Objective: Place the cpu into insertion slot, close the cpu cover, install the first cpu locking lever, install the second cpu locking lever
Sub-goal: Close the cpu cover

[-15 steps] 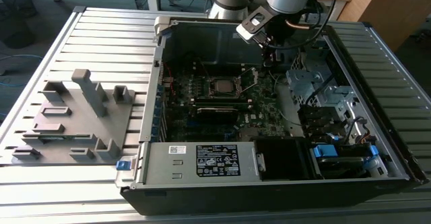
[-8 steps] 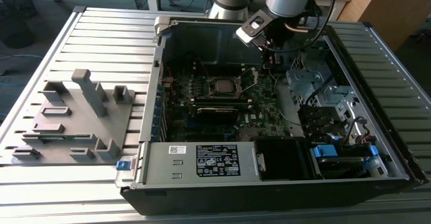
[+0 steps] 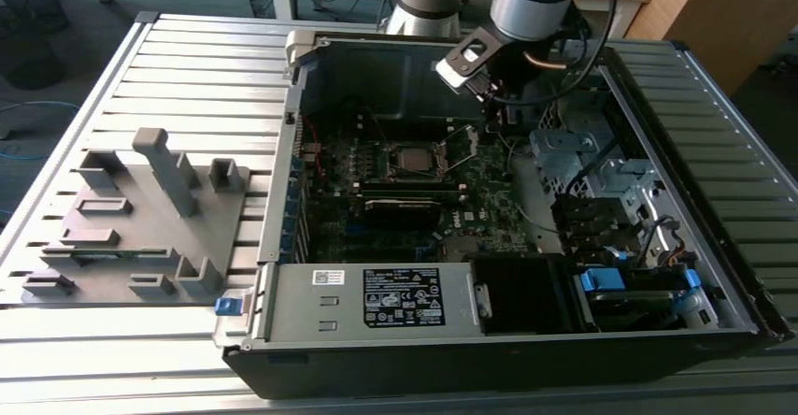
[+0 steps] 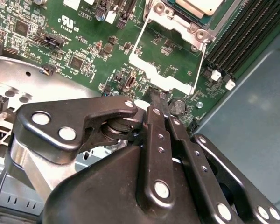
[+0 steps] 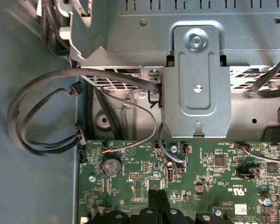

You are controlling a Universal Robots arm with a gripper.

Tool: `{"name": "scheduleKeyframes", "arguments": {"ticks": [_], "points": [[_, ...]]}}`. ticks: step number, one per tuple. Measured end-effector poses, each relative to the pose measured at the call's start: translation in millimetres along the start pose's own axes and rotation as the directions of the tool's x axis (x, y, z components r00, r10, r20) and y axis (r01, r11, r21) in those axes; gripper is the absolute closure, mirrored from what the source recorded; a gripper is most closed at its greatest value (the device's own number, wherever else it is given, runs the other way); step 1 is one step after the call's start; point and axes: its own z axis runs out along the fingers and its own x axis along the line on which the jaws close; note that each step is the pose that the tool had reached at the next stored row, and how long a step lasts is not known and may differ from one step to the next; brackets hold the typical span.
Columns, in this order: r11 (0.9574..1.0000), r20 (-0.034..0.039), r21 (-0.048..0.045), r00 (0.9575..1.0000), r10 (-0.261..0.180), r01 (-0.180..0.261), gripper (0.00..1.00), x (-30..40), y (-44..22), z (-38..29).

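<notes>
Cpu cover (image 4: 154, 74) first: in the second wrist view, nearest the camera, the gripper (image 4: 157, 93) has its fingers pressed together with the tips at the cover's free edge, a pose that suits nudging rather than gripping. The frame stands tilted open. Beyond its hinge the cpu (image 4: 198, 5) lies seated in the socket on the green board (image 4: 84, 46).

The gripper (image 4: 159, 100) is glossy black metal, the cpu cover (image 4: 151, 70) shiny silvery metal.
</notes>
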Motion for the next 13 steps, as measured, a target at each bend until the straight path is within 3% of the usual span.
{"name": "scheduleKeyframes", "arguments": {"ticks": [9, 13], "points": [[1.0, 0.0, 0.0, 1.0, 0.0, 0.0, 0.9, -0.1, -0.5, 2.7], [1.0, -0.0001, -0.0036, 1.0, 0.0, 0.0, 0.9, -0.2, -8.4, 2.4]]}}
